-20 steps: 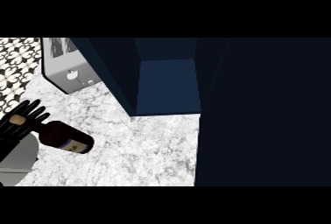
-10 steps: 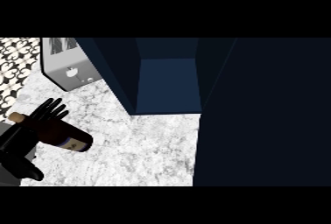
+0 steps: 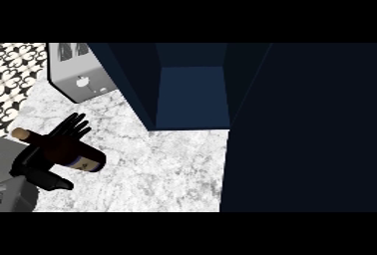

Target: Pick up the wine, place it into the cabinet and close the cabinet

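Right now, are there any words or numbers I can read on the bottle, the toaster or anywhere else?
None can be read.
Dark wine bottle by the left hand: its pale label carries marks too blurred to read.
Silver toaster: no lettering shows.
Dark blue open cabinet: no lettering.

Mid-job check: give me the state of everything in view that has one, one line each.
wine bottle: standing upright on the counter, cork end toward the left edge.
left hand: open beside the wine bottle.
right hand: not in view.
cabinet: open, interior shows nothing inside.
cabinet door: swung open, at the right.
toaster: standing on the counter, slots look empty.
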You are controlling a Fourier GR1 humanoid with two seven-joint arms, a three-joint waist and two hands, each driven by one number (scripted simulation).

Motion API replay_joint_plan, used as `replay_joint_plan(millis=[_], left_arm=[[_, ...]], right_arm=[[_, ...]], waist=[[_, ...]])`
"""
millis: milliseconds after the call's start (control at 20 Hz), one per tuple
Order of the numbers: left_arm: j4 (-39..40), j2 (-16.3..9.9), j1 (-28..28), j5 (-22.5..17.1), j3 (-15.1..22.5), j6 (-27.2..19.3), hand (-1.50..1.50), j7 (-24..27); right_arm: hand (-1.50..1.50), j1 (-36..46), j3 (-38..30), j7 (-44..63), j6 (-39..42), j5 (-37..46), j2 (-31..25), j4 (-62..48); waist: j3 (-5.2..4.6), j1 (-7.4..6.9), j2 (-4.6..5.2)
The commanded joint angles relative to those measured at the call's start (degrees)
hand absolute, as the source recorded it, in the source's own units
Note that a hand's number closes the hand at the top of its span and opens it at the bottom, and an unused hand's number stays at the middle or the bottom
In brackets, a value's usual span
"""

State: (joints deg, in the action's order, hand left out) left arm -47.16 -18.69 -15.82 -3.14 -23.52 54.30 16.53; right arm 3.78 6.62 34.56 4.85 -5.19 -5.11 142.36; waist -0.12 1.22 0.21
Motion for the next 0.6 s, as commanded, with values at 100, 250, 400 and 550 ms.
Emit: replay_joint_plan(millis=[100, 250, 400, 550], left_arm=[[5.11, -0.40, -2.27, 1.72, 2.38, 4.56, -1.50, 9.63], [6.26, 0.47, -0.28, 1.77, 2.62, 3.36, -1.50, 13.40], [8.18, 0.37, -2.15, 0.63, 4.16, 5.69, 1.50, 10.93], [5.98, 2.25, -1.21, -0.35, 6.40, 7.33, 1.50, 10.03]], right_arm=[[-1.50, 0.24, -3.34, 2.53, 0.53, -5.25, -1.18, 4.08], [-1.50, -4.13, -1.90, 2.68, 0.81, -5.53, -0.42, 7.67], [-1.50, 1.46, -1.28, 5.96, -0.83, -4.28, -0.18, 5.59], [-1.50, -0.46, -2.11, 3.23, 0.22, -4.17, 0.09, 5.17]], waist=[[0.03, -0.27, -0.04], [0.01, 0.18, -0.11], [-0.02, -0.23, -0.11], [0.04, -0.30, -0.25]])
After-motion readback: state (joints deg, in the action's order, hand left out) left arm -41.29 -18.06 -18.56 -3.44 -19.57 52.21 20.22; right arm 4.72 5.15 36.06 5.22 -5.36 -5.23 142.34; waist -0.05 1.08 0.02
